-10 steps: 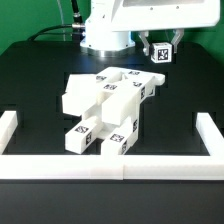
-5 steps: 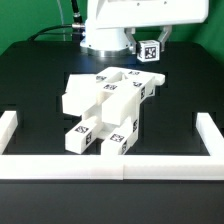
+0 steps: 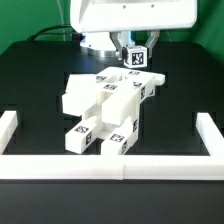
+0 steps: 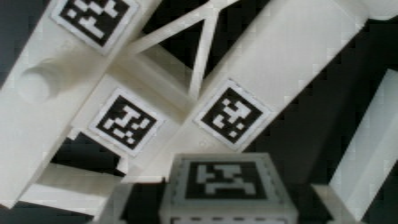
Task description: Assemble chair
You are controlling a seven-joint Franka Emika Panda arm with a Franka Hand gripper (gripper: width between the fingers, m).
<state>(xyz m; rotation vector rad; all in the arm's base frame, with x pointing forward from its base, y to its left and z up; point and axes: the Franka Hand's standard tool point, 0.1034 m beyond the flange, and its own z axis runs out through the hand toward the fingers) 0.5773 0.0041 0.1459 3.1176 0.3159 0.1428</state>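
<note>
The gripper [image 3: 136, 52] hangs above the far end of the chair [image 3: 105, 110], its two fingers pinching a small tagged piece [image 3: 137, 58] from either side, with the tag face turned toward the exterior view. In the wrist view the same piece [image 4: 221, 183] sits low between the fingers, and the chair's slabs and bars [image 4: 169, 90] slant across beneath it, three of their tags showing.

The chair lies half-built in the middle of the black table [image 3: 40, 85], stretching from just under the gripper toward the front, where two tagged ends [image 3: 100, 140] face the camera.

The step in hand looks like bringing the held piece down to its place on the far part of the chair. To do this well, the arm should square the piece with the part it joins before lowering, since the chair parts run at a slant to it in the wrist view. A straight, slow descent would suit, so that the piece neither catches on a raised edge nor shoves the chair across the table. Which socket or face is meant cannot be told from here.

Around the work, a white border rail [image 3: 110, 168] frames the table at the front and both sides, with the chair's near ends right up by the front rail. The robot's base [image 3: 98, 42] stands just behind the gripper. Only the chair's own upper bars [image 3: 125, 85] lie near the path.
</note>
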